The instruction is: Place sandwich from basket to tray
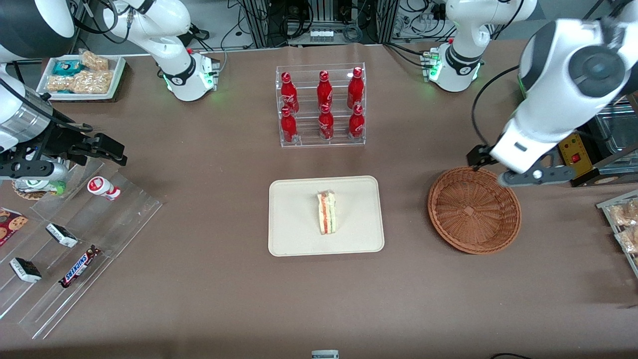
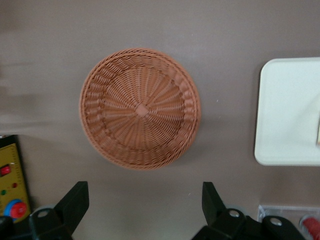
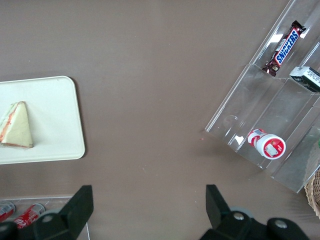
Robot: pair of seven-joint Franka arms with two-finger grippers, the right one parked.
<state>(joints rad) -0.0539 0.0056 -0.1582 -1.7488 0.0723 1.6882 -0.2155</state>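
Cream-beige tray [image 1: 299, 234] is lying mid-table, carrying the sandwich [image 1: 327, 213] near its centre. Brown wicker basket [image 1: 473, 211] is sitting beside it, apparently bare. The gripper [image 2: 145, 207] is hovering above the basket, fingers spread and grasping nothing, well apart from the sandwich.

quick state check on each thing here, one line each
sandwich: lying on the tray
tray: holds only the sandwich
basket: empty, upright
gripper: open, holding nothing, above the table beside the basket
cola bottles: upright in clear rack
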